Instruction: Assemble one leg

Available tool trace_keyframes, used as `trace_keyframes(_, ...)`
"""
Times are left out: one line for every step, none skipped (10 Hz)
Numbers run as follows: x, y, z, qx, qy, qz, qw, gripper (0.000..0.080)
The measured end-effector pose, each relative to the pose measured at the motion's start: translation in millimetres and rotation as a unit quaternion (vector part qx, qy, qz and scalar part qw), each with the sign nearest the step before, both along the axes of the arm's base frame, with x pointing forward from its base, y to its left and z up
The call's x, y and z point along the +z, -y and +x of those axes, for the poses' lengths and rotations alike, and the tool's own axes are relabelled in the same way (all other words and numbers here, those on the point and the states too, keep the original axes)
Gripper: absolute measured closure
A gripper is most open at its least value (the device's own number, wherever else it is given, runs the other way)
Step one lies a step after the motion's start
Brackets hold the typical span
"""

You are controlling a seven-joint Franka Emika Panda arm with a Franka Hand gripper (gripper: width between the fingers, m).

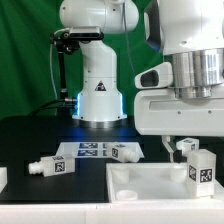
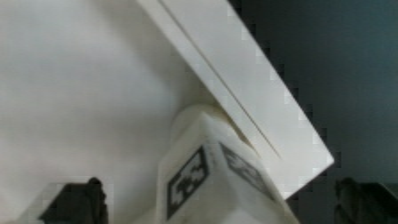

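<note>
A leg [image 1: 201, 172], a chunky white post with square tags, stands upright on the large flat white panel [image 1: 140, 190] near its corner at the exterior view's right. My gripper [image 1: 188, 142] hangs just above it. In the wrist view the leg [image 2: 210, 160] rises between my dark fingertips [image 2: 80, 202], with a gap on each side. My gripper [image 2: 222, 208] is open and does not touch the leg. The panel [image 2: 89, 90] fills most of that view, and its edge runs diagonally.
Three more legs lie on the black table, one [image 1: 50, 167] at the exterior view's left, one [image 1: 126, 152] near the middle and one at the right behind the upright leg. The marker board [image 1: 88, 150] lies between the first two. The robot base [image 1: 98, 95] stands behind. A white part [image 1: 3, 178] shows at the left edge.
</note>
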State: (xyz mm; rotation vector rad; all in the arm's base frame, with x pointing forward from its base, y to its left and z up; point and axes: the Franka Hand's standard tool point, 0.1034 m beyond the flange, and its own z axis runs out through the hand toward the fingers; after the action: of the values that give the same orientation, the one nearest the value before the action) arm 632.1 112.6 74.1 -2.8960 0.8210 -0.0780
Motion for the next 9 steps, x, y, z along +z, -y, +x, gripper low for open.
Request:
trace_keyframes(-0.1,0.3,0.1,0.026,0.003,-0.002,1.0,0.015)
trace_keyframes(-0.2,1.0,0.4,0.076,0.009,-0.011,0.997,0.015)
trace_keyframes(0.2,2.5,2.6,0.188,0.023,-0.034,0.981,0.015)
trace_keyframes(0.2,3.2,5.4,0.278,0.031,-0.05,0.959,0.015)
trace_keyframes(0.5,3.2,9.7,0.334,0.037,-0.057,0.94,0.015)
trace_keyframes(0.5,3.1,9.9,0.331,0.037,-0.057,0.941,0.015)
trace_keyframes(0.4,3.1,9.8,0.331,0.037,-0.057,0.941,0.0273)
trace_keyframes(0.4,2.9,9.7,0.31,0.035,-0.054,0.948,0.0273)
trace_keyframes(0.4,2.4,9.7,0.273,0.033,-0.051,0.96,0.041)
